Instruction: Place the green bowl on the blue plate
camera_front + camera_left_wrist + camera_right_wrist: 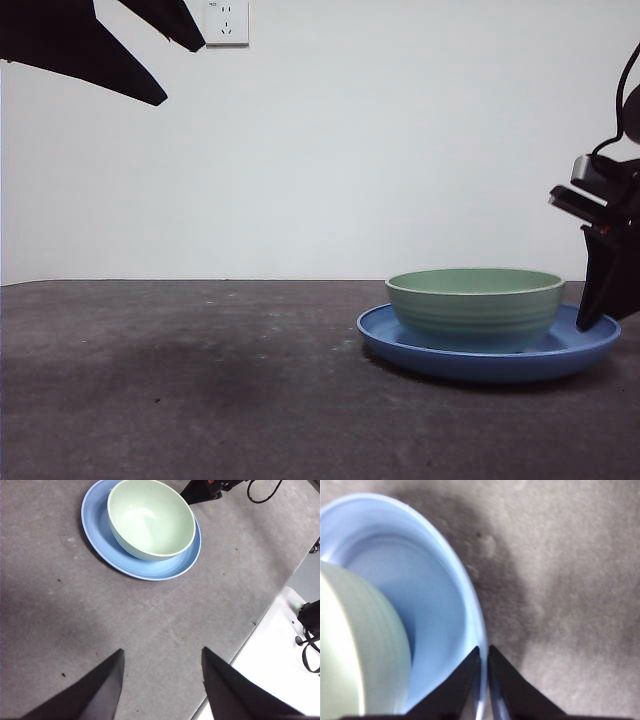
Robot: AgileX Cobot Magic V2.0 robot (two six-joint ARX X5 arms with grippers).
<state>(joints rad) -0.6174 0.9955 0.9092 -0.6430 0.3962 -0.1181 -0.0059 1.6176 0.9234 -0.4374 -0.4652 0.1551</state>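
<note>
One green bowl (476,306) sits upright inside one blue plate (400,346) at the lower right of the front view, on the dark grey table (180,390); the bowl rests toward the middle of the plate, leaving blue rim visible at the front and sides. Two grippers show. The right gripper (484,652), entering at the right edge of the front view, is clenched on the plate's rim, its two black jaws nearly touching with the thin blue edge between them, just beside the bowl. The left gripper (160,662) hangs high at the upper left of the front view, jaws spread wide and grasping nothing, well apart from bowl and plate. One white wall socket (226,21) sits at the top.
</note>
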